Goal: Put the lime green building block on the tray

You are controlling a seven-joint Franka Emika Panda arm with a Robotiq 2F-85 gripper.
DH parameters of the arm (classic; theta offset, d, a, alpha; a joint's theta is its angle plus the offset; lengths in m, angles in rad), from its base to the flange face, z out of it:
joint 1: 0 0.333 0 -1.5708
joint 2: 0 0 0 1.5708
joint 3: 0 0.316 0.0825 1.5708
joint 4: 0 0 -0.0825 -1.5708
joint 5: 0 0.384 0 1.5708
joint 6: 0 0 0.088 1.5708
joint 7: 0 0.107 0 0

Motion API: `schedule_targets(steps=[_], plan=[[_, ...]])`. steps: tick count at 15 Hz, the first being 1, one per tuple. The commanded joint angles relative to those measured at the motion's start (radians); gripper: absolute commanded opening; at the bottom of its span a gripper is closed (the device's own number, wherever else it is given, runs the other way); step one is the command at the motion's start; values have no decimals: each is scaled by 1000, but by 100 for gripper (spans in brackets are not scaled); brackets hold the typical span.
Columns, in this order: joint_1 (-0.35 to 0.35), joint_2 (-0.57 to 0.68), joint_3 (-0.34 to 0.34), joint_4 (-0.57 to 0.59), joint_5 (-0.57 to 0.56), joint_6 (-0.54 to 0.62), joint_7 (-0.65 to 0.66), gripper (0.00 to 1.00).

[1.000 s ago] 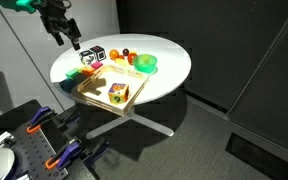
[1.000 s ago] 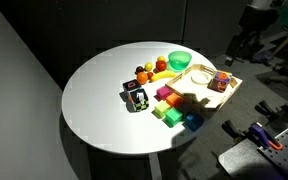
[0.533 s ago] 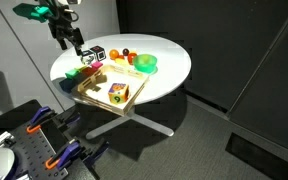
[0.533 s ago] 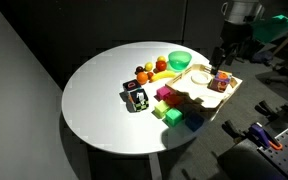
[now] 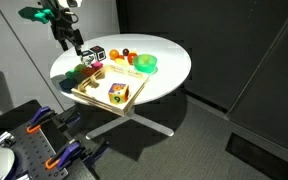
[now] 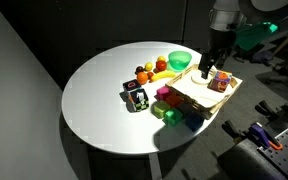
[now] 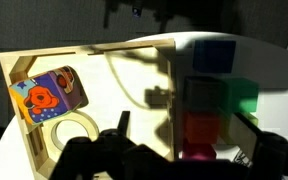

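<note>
The lime green block [image 6: 171, 116] lies on the white table in a cluster of coloured blocks [image 5: 79, 72] beside the wooden tray [image 6: 224, 92]. In the wrist view it is partly hidden behind the right finger, beside a red block [image 7: 199, 128], with a green block [image 7: 256, 100] at its side. My gripper [image 6: 212, 70] hangs open and empty above the tray's edge near the blocks; it also shows in an exterior view [image 5: 72, 42]. In the wrist view its fingers [image 7: 187, 140] straddle the tray's edge and the red block.
The tray [image 7: 104, 80] holds a picture block [image 7: 44, 95] and a tape ring [image 7: 69, 128]. A green bowl [image 6: 179, 60], small fruit [image 6: 149, 70] and a black-and-white die [image 6: 136, 98] stand on the round table [image 6: 94, 100]. Clamps sit on a bench [image 5: 44, 150] nearby.
My gripper has come down and a little sideways above the tray and the blocks. Nothing on the table has moved.
</note>
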Motion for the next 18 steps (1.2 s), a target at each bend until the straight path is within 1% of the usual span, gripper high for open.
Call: schedule_targets(steps=[1, 8, 12, 18], plan=[[3, 1, -3, 0, 0, -2, 0, 100], [3, 1, -3, -2, 0, -2, 0, 100], [13, 29, 7, 15, 2, 1, 14, 100], [46, 102, 28, 51, 4, 12, 23, 100]])
